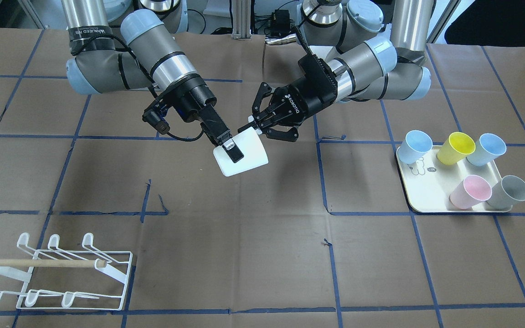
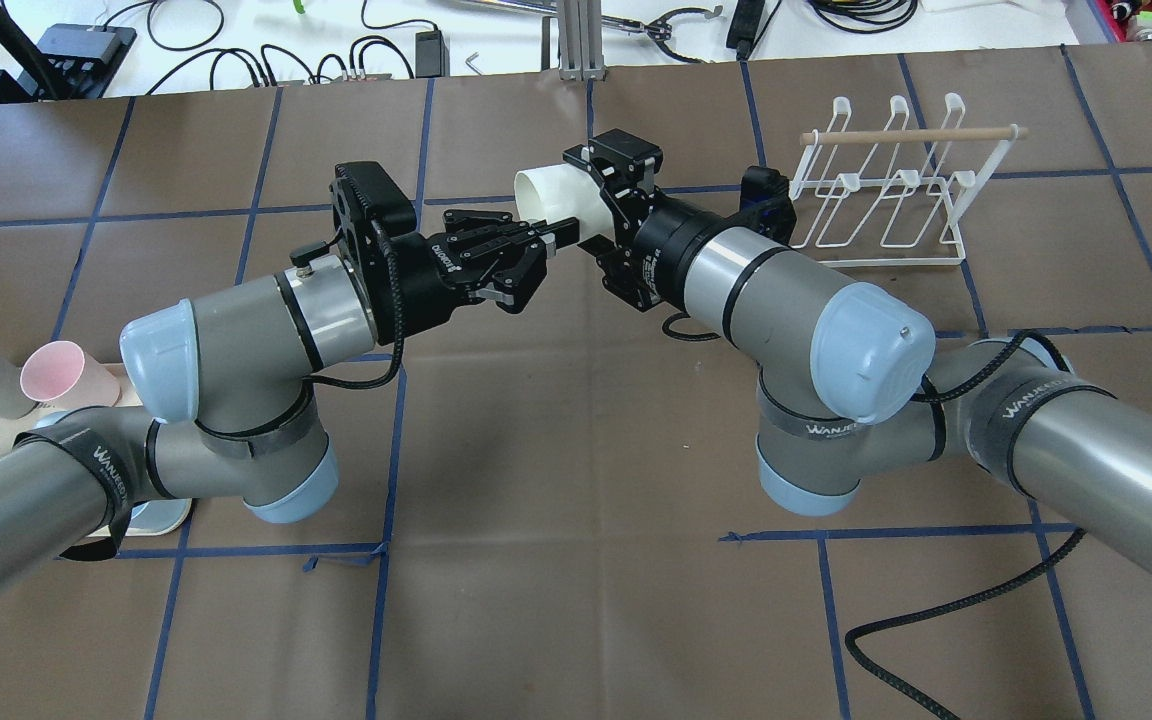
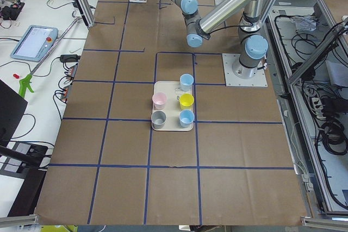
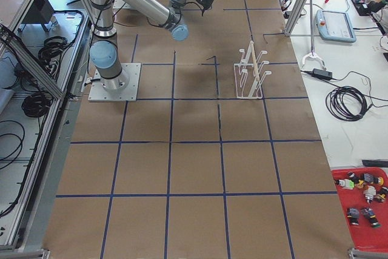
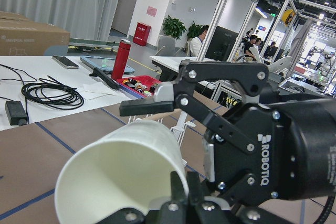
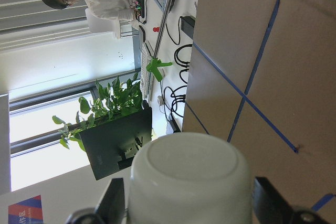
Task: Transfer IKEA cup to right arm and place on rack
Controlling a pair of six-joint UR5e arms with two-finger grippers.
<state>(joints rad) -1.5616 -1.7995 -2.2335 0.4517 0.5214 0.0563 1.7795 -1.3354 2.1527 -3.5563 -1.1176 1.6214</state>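
White cup (image 1: 246, 157), smooth matt plastic, tapered w/ flat base, hangs on its side above the table (image 1: 262, 255) btw both grippers. L gripper (image 1: 254, 125) nips the rim, wrist roughly level. R gripper (image 6: 190, 203) straddles the body, black fingers (image 6: 113, 205) just beside the walls; contact can't tell. R arm (image 1: 162, 50) slopes down. White wire rack (image 1: 75, 298), wooden dowel (image 1: 39, 263), well apart on R gripper's outer side.

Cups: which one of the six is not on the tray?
The white cup, held in the air between the left gripper and right gripper; the five coloured cups sit on the cream tray.
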